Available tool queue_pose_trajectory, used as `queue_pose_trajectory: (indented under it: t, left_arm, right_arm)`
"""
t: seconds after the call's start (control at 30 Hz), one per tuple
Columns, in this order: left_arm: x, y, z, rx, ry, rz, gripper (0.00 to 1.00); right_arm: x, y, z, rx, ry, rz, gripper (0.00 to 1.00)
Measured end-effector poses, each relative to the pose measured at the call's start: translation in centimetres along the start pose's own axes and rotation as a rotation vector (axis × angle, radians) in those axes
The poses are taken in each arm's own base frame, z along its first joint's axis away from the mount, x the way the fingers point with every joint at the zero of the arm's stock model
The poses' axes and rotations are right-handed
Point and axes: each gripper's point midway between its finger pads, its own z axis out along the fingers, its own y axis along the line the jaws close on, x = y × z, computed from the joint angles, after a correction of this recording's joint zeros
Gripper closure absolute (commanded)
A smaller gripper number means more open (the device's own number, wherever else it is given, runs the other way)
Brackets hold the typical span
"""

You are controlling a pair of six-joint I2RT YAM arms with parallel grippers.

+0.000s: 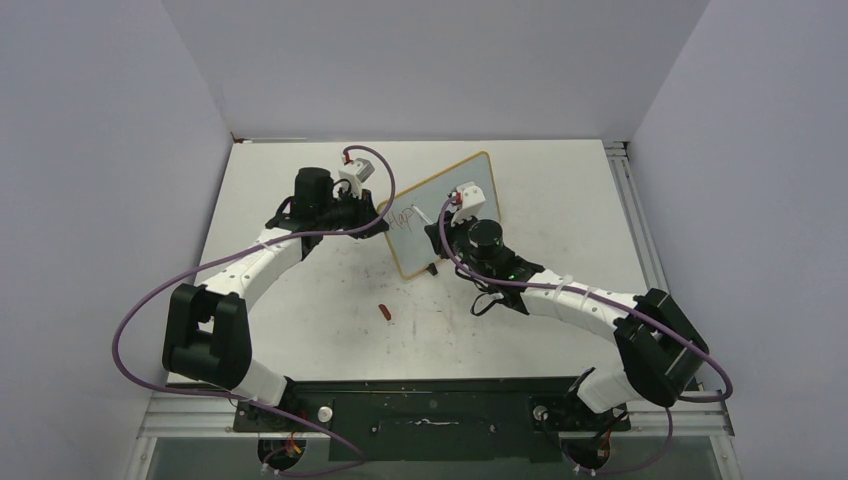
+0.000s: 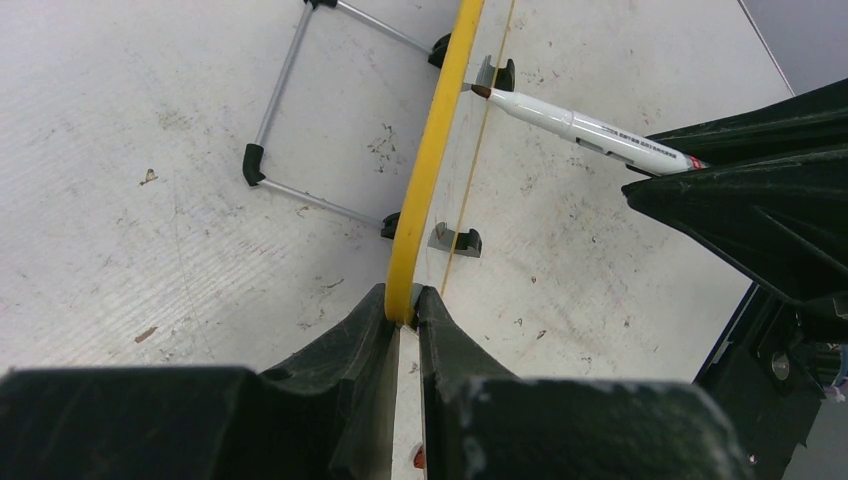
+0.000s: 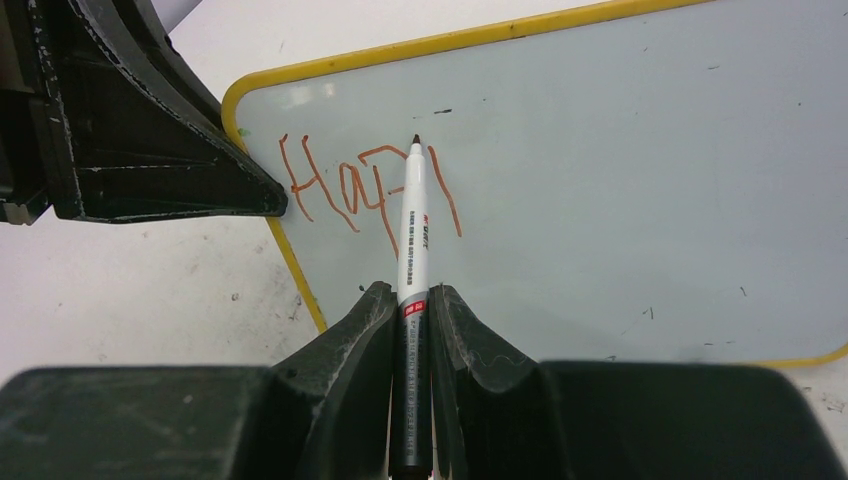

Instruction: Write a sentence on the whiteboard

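Note:
The whiteboard point(image 1: 455, 195) with its yellow frame stands tilted at mid-table; it also shows in the right wrist view point(image 3: 620, 180). Red lettering point(image 3: 345, 185) reading "Hap" plus one more stroke sits at its upper left; it shows faintly in the top view point(image 1: 405, 215). My left gripper point(image 2: 403, 305) is shut on the board's yellow edge point(image 2: 430, 150), at its left corner point(image 1: 382, 213). My right gripper point(image 3: 412, 300) is shut on a white marker point(image 3: 413, 225), its tip touching the board beside the last stroke. The marker also shows in the left wrist view point(image 2: 590, 130).
A red marker cap point(image 1: 385, 312) lies on the table in front of the board. The board's wire stand with black feet point(image 2: 280, 110) rests behind it. Scuff marks dot the tabletop point(image 1: 330, 290).

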Motion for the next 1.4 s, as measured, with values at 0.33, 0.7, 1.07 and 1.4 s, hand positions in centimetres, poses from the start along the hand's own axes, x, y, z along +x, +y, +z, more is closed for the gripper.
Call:
queue_pose_trajectory:
  t: [0.33, 0.7, 1.07, 1.4]
  left_arm:
    - [0.0, 0.1, 0.0, -0.005, 0.0, 0.0, 1.0]
    - [0.0, 0.1, 0.0, -0.008, -0.001, 0.0, 1.0]
    - [0.0, 0.1, 0.0, -0.008, -0.001, 0.0, 1.0]
    - [0.0, 0.1, 0.0, -0.008, -0.001, 0.0, 1.0]
  right_arm:
    - [0.1, -0.2, 0.2, 0.012, -0.004, -0.001, 0.95]
    - [0.0, -0.7, 0.3, 0.04, -0.012, 0.0, 0.95]
    - [-0.1, -1.0, 0.3, 0.055, -0.016, 0.001, 0.95]
    - [-0.1, -1.4, 0.3, 0.072, -0.019, 0.005, 0.95]
